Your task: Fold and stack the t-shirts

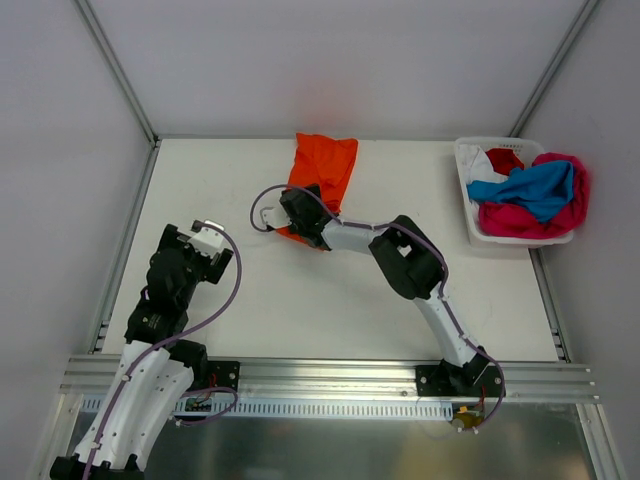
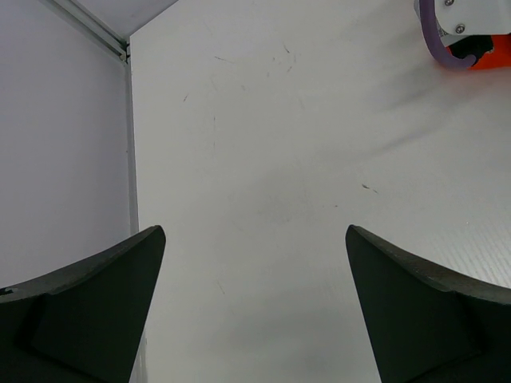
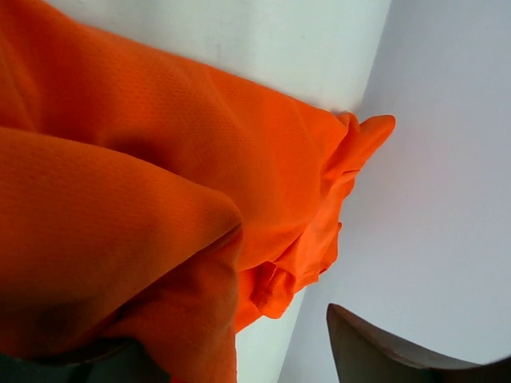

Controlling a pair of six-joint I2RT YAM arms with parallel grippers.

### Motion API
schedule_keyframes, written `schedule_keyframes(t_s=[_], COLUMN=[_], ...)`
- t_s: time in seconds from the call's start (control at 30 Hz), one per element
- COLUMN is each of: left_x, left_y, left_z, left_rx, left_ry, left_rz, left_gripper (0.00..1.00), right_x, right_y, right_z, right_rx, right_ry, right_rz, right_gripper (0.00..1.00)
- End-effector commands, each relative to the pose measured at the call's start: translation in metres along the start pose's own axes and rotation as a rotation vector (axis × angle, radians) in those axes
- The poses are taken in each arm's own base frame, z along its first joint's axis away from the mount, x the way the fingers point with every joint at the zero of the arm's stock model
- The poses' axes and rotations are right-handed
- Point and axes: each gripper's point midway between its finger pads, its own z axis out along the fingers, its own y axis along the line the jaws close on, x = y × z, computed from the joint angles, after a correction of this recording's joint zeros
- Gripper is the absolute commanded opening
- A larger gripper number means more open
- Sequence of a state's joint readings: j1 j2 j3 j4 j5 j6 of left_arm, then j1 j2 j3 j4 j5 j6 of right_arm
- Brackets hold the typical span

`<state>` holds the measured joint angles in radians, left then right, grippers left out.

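- At the far middle of the desk [image 1: 300, 310] lies the orange t-shirt [image 1: 325, 165], bunched into a rough oblong, not yet a neat fold.
- Its near left corner is where the right claw [image 1: 297, 208] sits. In the wrist view the claw is spread: one finger [image 3: 383, 351] stands clear of the cloth, while a loose orange fold drapes over the other side. Nothing looks pinched.
- Off to the left, the left claw [image 2: 254, 255] hangs wide apart over bare desk, well away from the shirt and holding nothing.
- A white basket [image 1: 468, 200] at the far right holds the other shirts in a heap: a blue shirt [image 1: 535, 185] on top, a magenta shirt [image 1: 575, 200] spilling over the rim, and a red shirt [image 1: 505, 160] behind.
- My reading: the first shirt's fold is the step in hand, with the stack barely begun.
- Next, the right claw should lift clear without dragging the draped fold. Someone must then judge whether the orange shirt needs tidying before another is fetched from the basket.
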<state>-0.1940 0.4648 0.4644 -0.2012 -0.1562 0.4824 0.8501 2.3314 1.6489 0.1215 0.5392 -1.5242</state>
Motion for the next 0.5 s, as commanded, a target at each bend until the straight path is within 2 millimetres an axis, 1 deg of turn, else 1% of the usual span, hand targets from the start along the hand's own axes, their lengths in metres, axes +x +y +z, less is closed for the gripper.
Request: schedule_keyframes(t_s=[0.0,0.03,0.1,0.17,0.23,0.3,0.33,0.37,0.4,0.43,0.47], left_x=[-0.001,0.0,-0.001,-0.001,-0.001,-0.001,-0.002,-0.002,-0.003,-0.004,-0.002], left_y=[-0.003,-0.004,-0.005,-0.006,-0.007,-0.007,-0.006,-0.005,-0.005,-0.004,-0.003], left_z=[0.002,0.002,0.003,0.003,0.004,0.003,0.003,0.003,0.002,0.001,0.001], left_rx=[0.013,0.015,0.019,0.026,0.029,0.031,0.029,0.029,0.028,0.024,0.026], left_ry=[-0.013,-0.011,-0.013,-0.012,-0.012,-0.013,-0.016,-0.016,-0.019,-0.022,-0.018], left_rz=[-0.026,-0.027,-0.032,-0.036,-0.036,-0.033,-0.027,-0.016,-0.011,-0.005,0.012], left_gripper=[0.99,0.99,0.99,0.99,0.99,0.99,0.99,0.99,0.99,0.99,0.99], right_x=[0.006,0.008,0.012,0.018,0.019,0.021,0.02,0.02,0.018,0.016,0.013], right_y=[-0.003,-0.011,-0.017,-0.03,-0.028,-0.015,0.003,0.014,0.019,0.045,0.053], right_z=[0.009,0.01,0.013,0.014,0.018,0.018,0.013,0.007,-0.001,-0.02,-0.031], right_rx=[0.059,0.097,0.125,0.183,0.179,0.129,0.023,-0.041,-0.105,-0.273,-0.341], right_ry=[0.013,0.025,0.036,0.052,0.055,0.051,0.033,0.021,0.003,-0.031,-0.049], right_rz=[0.008,0.021,0.014,0.027,0.01,0.0,0.011,0.031,0.065,0.123,0.155], right_gripper=[0.77,0.78,0.79,0.79,0.79,0.8,0.8,0.8,0.79,0.79,0.8])
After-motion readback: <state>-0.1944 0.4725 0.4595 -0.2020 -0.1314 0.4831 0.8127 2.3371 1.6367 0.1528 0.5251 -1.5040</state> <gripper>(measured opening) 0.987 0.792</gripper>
